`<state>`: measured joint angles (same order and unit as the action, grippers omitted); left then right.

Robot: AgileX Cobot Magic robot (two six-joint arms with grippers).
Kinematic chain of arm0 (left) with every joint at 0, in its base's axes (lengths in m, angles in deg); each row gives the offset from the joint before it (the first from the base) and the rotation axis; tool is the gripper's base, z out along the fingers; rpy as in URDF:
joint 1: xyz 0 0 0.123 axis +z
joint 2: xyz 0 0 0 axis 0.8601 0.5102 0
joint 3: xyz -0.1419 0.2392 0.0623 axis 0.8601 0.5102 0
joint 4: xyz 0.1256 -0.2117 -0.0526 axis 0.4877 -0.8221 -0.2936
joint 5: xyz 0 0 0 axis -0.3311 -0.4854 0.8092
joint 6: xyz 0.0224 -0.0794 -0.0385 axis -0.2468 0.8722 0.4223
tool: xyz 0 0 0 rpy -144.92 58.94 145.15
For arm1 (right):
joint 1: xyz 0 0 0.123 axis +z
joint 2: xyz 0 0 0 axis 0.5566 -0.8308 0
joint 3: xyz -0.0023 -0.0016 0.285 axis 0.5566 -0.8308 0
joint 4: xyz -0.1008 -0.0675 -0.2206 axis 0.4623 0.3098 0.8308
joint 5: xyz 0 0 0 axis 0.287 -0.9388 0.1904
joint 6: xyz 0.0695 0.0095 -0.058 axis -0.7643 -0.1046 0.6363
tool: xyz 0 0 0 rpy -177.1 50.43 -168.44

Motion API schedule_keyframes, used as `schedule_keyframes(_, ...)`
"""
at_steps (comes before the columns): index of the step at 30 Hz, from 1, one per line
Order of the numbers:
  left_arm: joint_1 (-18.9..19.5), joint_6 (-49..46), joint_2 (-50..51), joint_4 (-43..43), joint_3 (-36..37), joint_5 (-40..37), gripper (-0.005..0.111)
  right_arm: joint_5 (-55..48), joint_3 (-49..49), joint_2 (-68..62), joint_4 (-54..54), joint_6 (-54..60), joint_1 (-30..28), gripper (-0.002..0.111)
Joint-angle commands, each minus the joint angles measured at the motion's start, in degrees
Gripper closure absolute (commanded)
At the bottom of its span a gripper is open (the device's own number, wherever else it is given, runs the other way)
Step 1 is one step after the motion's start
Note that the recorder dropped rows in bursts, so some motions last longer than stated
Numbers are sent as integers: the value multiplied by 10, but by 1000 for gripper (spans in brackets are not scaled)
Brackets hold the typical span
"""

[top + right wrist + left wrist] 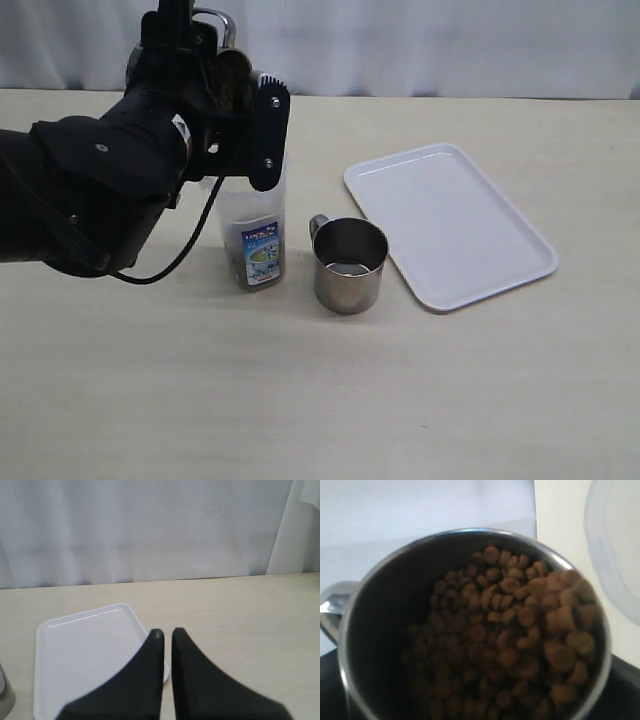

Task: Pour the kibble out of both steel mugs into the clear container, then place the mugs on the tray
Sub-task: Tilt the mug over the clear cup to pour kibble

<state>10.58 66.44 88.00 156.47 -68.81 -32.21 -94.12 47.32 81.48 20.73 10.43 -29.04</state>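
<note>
Aloft, the steel mug (380,610) tilts, mouth toward the clear container (250,215).

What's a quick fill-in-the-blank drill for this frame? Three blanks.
1. The left gripper holds a steel mug filled with ____.
2. The other mug stands on the table between the clear container and the white ____.
3. The right gripper holds ____.
Missing words: kibble; tray; nothing.
</note>
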Motion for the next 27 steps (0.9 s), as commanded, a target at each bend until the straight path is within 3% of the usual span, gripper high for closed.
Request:
schedule_keyframes(1,0,-13,-3,13,-7,-10,107,1,-2,2,1,3,0,104)
schedule_keyframes(27,1,-135,26,13,-35,-42,107,1,-2,2,1,3,0,104)
